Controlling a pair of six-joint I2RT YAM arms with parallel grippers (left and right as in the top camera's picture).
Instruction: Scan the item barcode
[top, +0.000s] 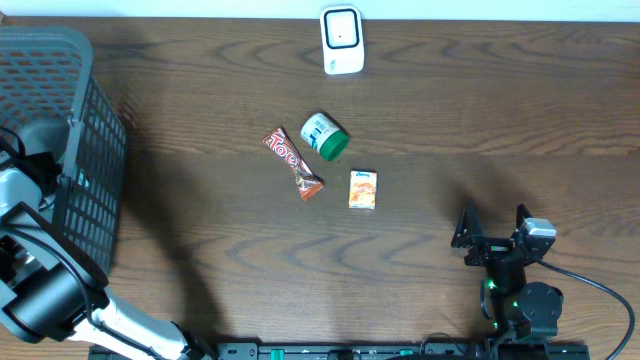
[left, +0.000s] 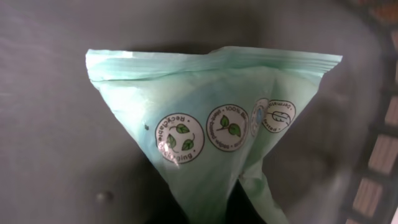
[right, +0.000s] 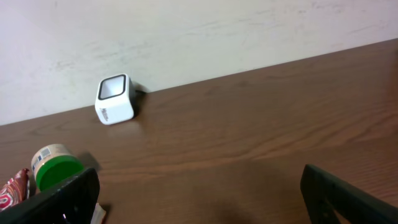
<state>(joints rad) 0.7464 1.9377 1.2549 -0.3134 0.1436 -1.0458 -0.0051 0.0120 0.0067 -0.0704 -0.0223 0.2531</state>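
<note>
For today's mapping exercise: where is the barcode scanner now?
The white scanner stands at the far edge of the table, top centre overhead, beyond the green-lidded jar; the right wrist view shows it by the wall.

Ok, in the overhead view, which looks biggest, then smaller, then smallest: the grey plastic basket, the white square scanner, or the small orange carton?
1. grey plastic mesh basket, by far the largest.
2. white square scanner, much smaller.
3. small orange carton, the smallest.
</note>
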